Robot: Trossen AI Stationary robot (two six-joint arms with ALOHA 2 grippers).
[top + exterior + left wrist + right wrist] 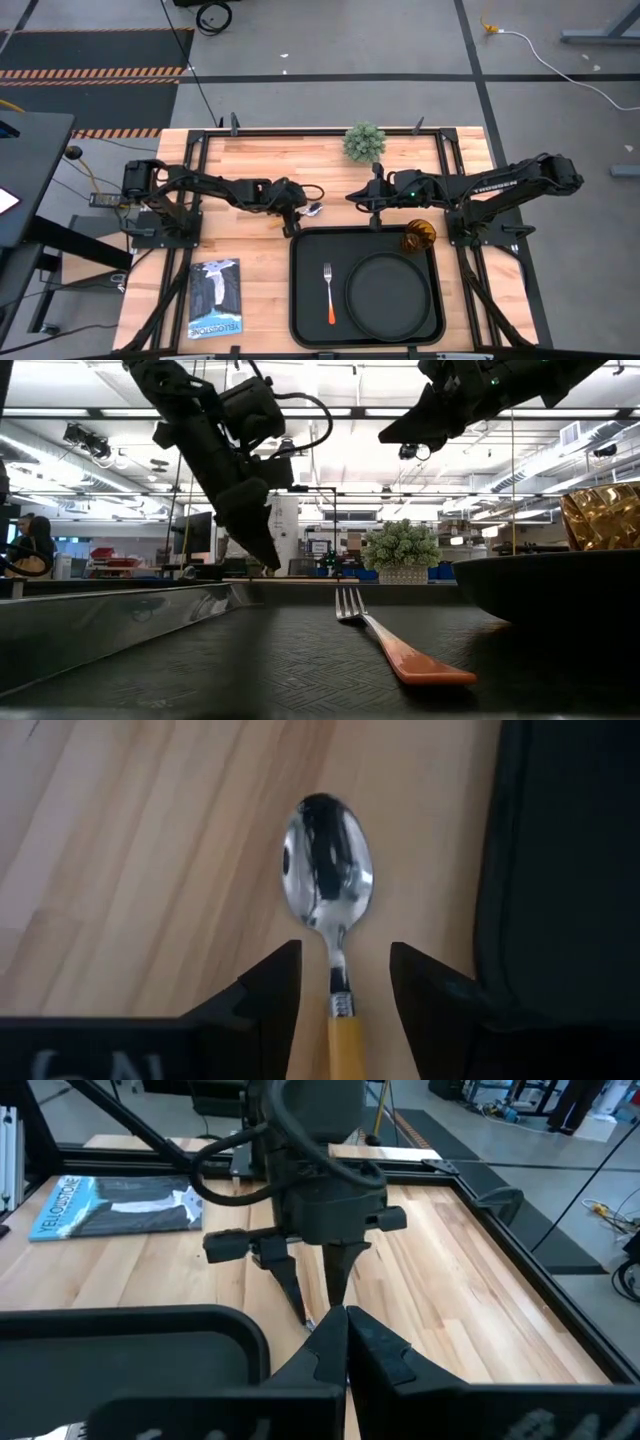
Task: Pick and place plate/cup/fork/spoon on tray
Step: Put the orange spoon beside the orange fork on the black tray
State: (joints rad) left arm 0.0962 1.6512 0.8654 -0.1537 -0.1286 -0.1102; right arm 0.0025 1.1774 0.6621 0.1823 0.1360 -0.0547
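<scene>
The spoon (328, 860) lies on the wooden table just beyond the tray's far left corner, with its silver bowl (315, 210) showing. My left gripper (345, 955) is open and points down. Its fingers stand on either side of the spoon's neck, apart from it. The fork (328, 290) and the round black plate (388, 295) lie on the black tray (300, 300). The amber cup (418, 237) stands at the tray's far right corner. My right gripper (377, 210) hovers shut and empty above the tray's far edge.
A small potted plant (365, 142) stands at the table's far edge. A blue book (215, 298) lies at the near left. The tray's rim (500, 870) runs close beside the spoon. The bare wood left of the tray is free.
</scene>
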